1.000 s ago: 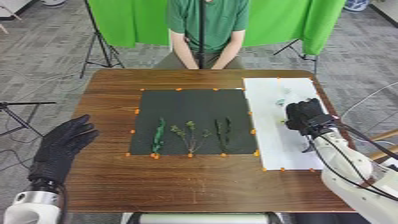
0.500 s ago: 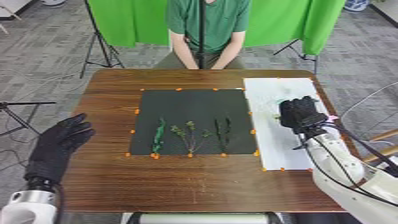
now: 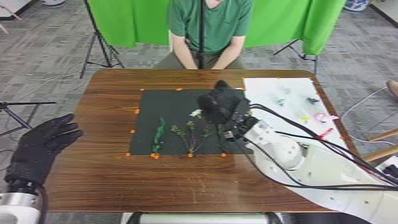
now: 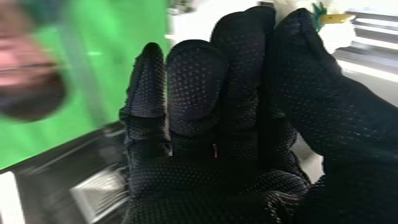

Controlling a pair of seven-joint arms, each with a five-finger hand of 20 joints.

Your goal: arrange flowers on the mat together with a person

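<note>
"What have you got, big things first?"

"The brown table (image 3: 160, 185), then the black mat (image 3: 164, 104) on it, with the white sheet (image 3: 280, 87) to its right. My right hand (image 3: 220, 106) is over the mat's far half. My left hand (image 3: 40, 145) rests off by the table's left edge, fingers loose and apart."

"Is the right one loaded?"

"I read it as holding the white flower (image 3: 195, 113): thumb drawn in against straight fingers, a narrow pinch near the tips. The bloom shows just left of the hand and slightly nearer. The stem I can't make out, so I can't tell you its long axis."

"And what's below it?"

"On the mat's near half, the long green leaf (image 3: 159, 136) is at the left and the branching sprig (image 3: 189, 137) stands right of it, both running near to far. The bloom sits just beyond the sprig's far tips."

"So which hand?"

"The right, clearly nearer. I'd keep the bloom leading left, line its stem up with the sprig, then lower and release."
</note>
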